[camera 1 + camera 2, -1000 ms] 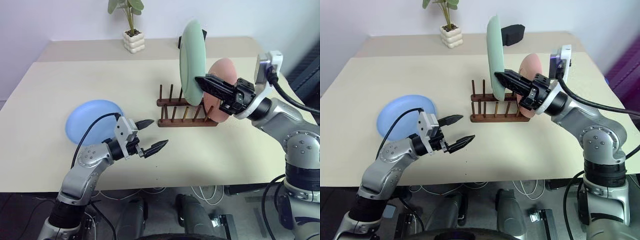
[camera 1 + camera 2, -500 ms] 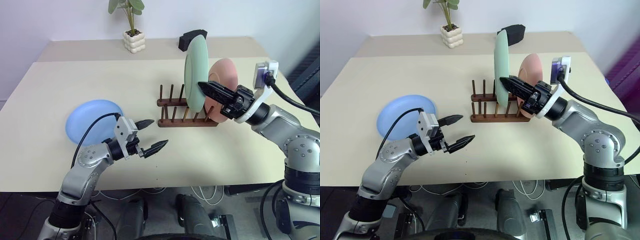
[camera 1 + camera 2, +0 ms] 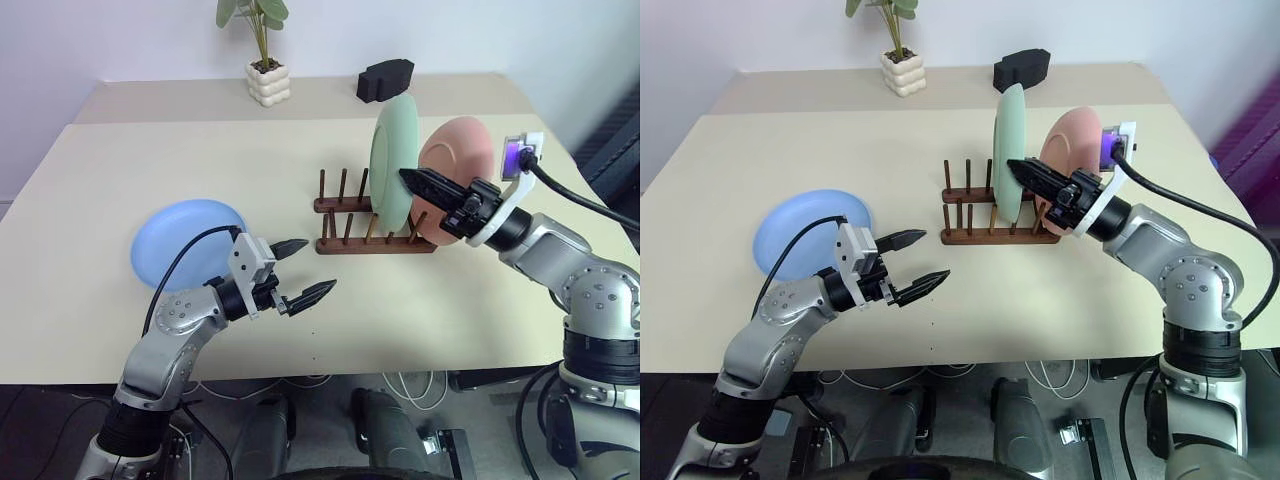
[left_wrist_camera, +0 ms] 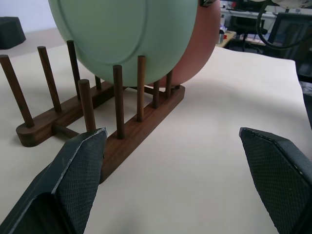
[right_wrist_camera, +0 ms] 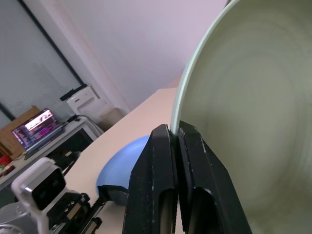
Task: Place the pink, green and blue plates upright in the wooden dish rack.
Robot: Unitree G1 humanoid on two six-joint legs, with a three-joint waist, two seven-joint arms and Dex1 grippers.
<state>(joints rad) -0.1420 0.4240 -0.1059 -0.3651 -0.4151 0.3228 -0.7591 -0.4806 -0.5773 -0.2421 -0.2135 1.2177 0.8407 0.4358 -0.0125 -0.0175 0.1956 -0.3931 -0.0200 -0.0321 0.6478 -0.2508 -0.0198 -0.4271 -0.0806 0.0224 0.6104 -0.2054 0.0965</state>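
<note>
My right gripper (image 3: 412,178) is clamped on the near rim of the green plate (image 3: 392,163), fingers pressed together over the edge. The plate stands upright in the wooden dish rack (image 3: 372,226), its lower edge down among the pegs. In the left wrist view the green plate (image 4: 122,34) sits between pegs of the near rail, with the pink plate (image 4: 202,46) directly behind it.

The pink plate (image 3: 460,170) stands upright at the right end of the rack, just right of the green plate and partly hidden by my right forearm. The pegs to the left of the green plate hold nothing.

My left gripper (image 3: 305,270) hovers above the table (image 3: 200,150), near and left of the rack, fingers spread wide and holding nothing. It points toward the rack.

The blue plate (image 3: 185,240) lies flat on the table at the left, just beyond my left wrist, well apart from the rack.

At the far edge of the table stand a potted plant (image 3: 262,55) in a white pot and a black block (image 3: 385,78), the block beyond the rack.
</note>
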